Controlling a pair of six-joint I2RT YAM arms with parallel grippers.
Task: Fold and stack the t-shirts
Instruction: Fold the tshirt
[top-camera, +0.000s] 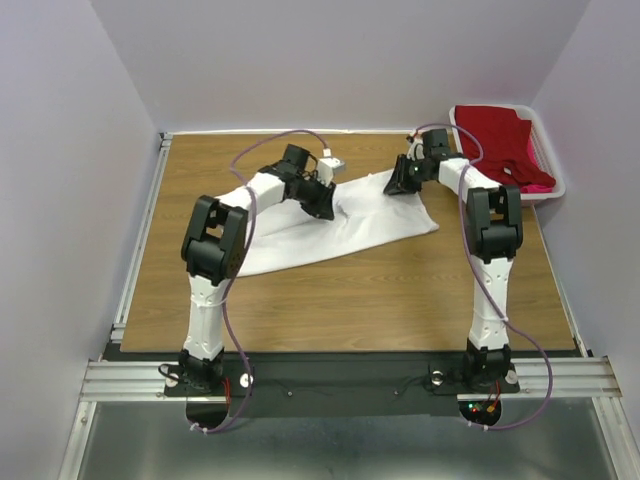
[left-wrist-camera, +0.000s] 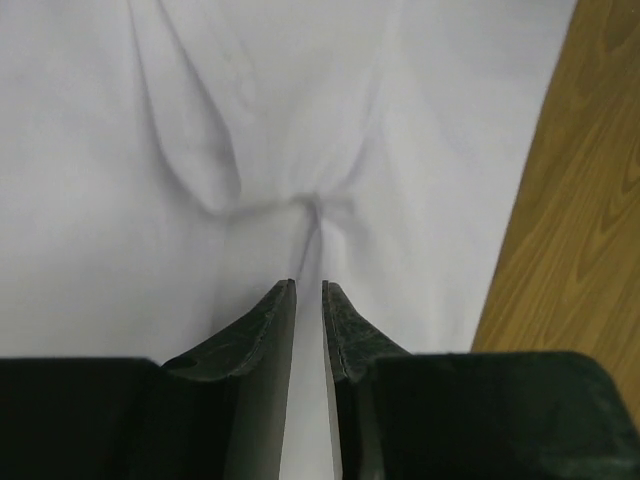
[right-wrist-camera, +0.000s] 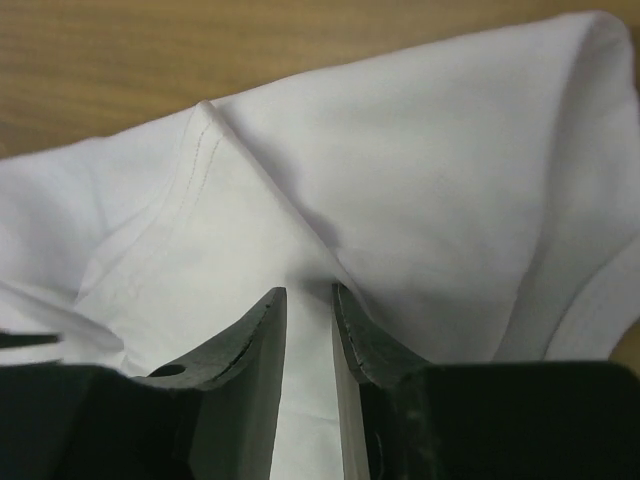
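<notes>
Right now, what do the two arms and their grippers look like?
Both arms, left arm and right arm, have white links with black joint housings, and a purple cable runs along each. The left gripper and right gripper have dark, flat, tapering fingers.

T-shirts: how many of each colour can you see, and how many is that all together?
white t-shirt: 1
red t-shirt: 1
pink t-shirt: 1 (only a corner shows under the red one)
Total: 3
</notes>
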